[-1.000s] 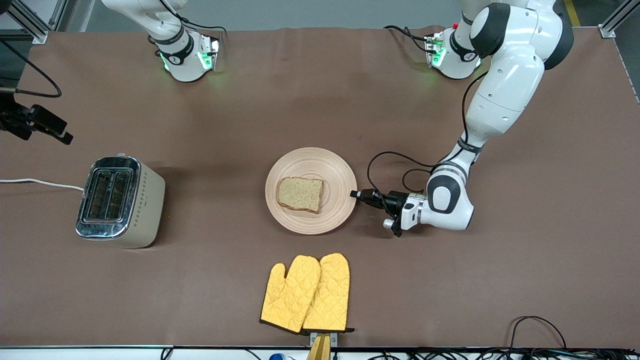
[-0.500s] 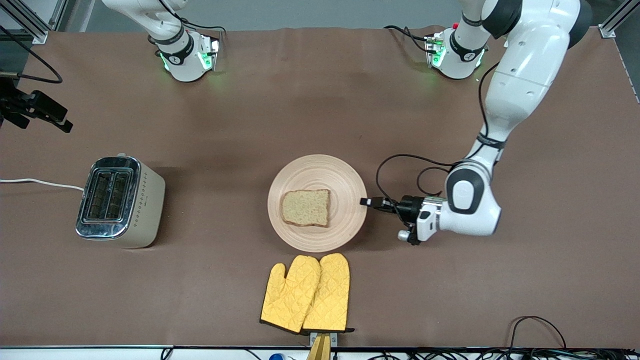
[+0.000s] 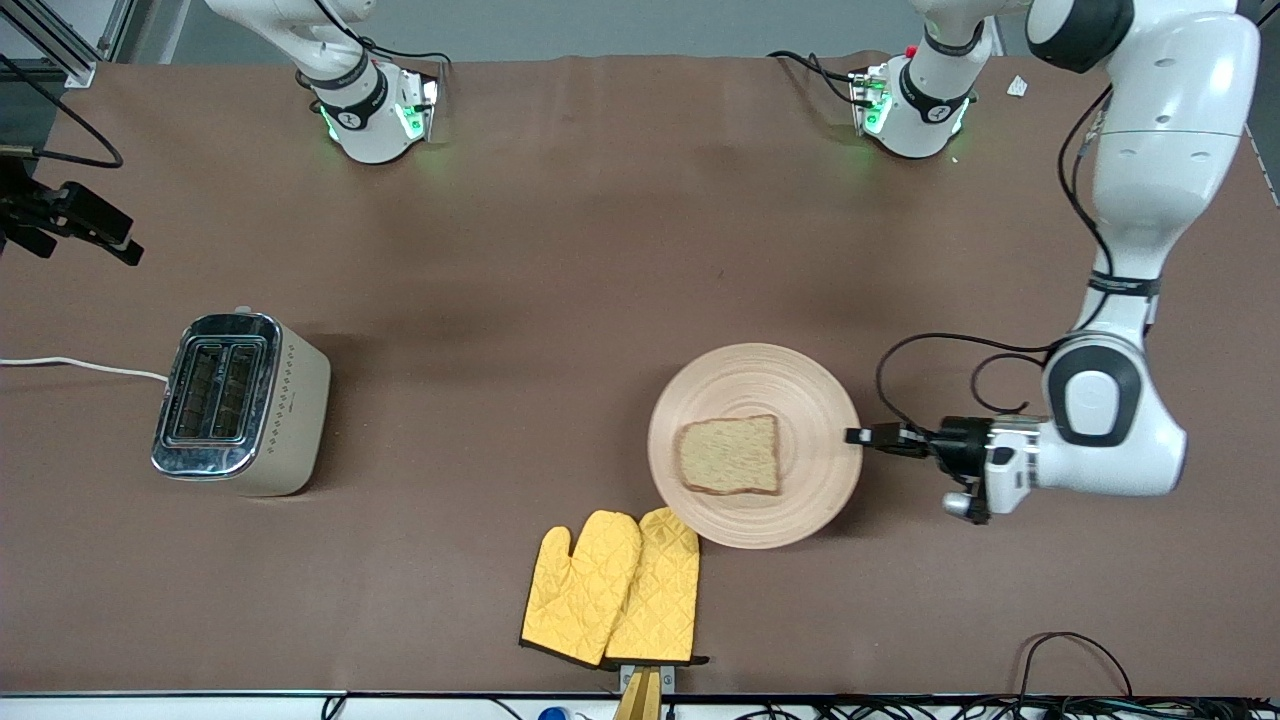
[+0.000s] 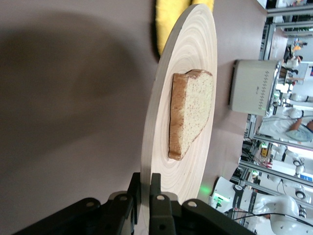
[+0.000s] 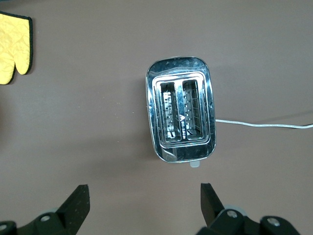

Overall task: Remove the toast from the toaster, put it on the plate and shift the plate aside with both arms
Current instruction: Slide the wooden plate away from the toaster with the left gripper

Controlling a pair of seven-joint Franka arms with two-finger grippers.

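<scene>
The round pale wooden plate (image 3: 805, 395) carries the toast (image 3: 730, 456), a speckled tan slice with a darker crust, lying flat near its middle. My left gripper (image 3: 858, 436) is shut on the plate's rim at the side toward the left arm's end of the table. In the left wrist view the fingers (image 4: 157, 188) clamp the rim from both faces of the plate (image 4: 195, 63), with the toast (image 4: 193, 110) on it. The plate appears well above the table. My right gripper (image 3: 100, 235) is open and empty over the toaster's end of the table (image 5: 144, 196).
A chrome two-slot toaster (image 3: 240, 400) with a white cord (image 3: 80, 365) stands toward the right arm's end; it also shows in the right wrist view (image 5: 181, 115). Two yellow oven mitts (image 3: 615, 590) lie nearer the front camera; the plate's rim reaches one mitt's tip.
My left gripper has carried the plate with the toast toward the left arm's end of the table and nearer the front camera. The right gripper has barely moved.
</scene>
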